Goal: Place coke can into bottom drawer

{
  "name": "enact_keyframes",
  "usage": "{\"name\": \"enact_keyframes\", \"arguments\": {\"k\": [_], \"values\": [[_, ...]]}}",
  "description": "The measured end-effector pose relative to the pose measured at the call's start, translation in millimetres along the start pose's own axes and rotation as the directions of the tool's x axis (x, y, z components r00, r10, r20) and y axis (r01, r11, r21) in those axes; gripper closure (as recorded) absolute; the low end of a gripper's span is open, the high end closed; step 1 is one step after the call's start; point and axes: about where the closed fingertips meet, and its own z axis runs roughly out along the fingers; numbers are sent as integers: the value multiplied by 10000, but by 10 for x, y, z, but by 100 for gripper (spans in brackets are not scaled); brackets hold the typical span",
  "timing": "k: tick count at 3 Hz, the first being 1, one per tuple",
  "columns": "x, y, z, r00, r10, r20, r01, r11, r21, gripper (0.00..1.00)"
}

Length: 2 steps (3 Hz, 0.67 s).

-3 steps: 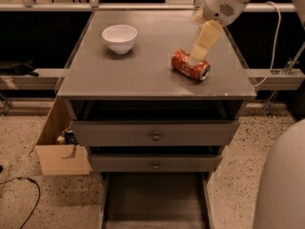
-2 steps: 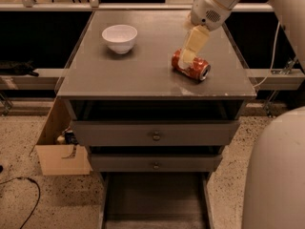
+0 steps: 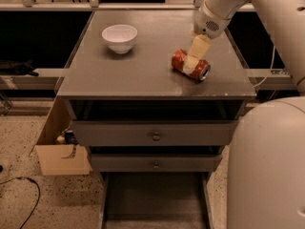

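Observation:
The coke can [image 3: 178, 60] is red-orange with a silver end and lies on its side on the right part of the grey cabinet top [image 3: 143, 75]. My gripper [image 3: 192, 64] hangs from the white arm at the upper right, reaches down onto the can and covers its middle. The bottom drawer [image 3: 155, 199] is pulled out at the foot of the cabinet, a wide shallow grey tray with nothing visible in it. The two knobbed drawers [image 3: 156, 136] above it are shut.
A white bowl [image 3: 119, 37] stands on the left part of the cabinet top. A cardboard box [image 3: 55, 149] leans against the cabinet's left side, and a cable [image 3: 26, 194] lies on the speckled floor. My white body [image 3: 267, 171] fills the lower right.
My gripper has moved left and down, from above the can's right end to over its middle. The can, the bowl and the drawers have not moved.

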Motion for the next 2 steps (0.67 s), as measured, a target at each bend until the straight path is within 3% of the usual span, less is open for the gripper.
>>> {"name": "enact_keyframes", "arguments": {"k": [1, 2], "values": [[220, -112, 67, 9991, 255, -352, -249, 9995, 175, 0], [304, -53, 189, 9980, 276, -566, -276, 9996, 16, 0]]}}
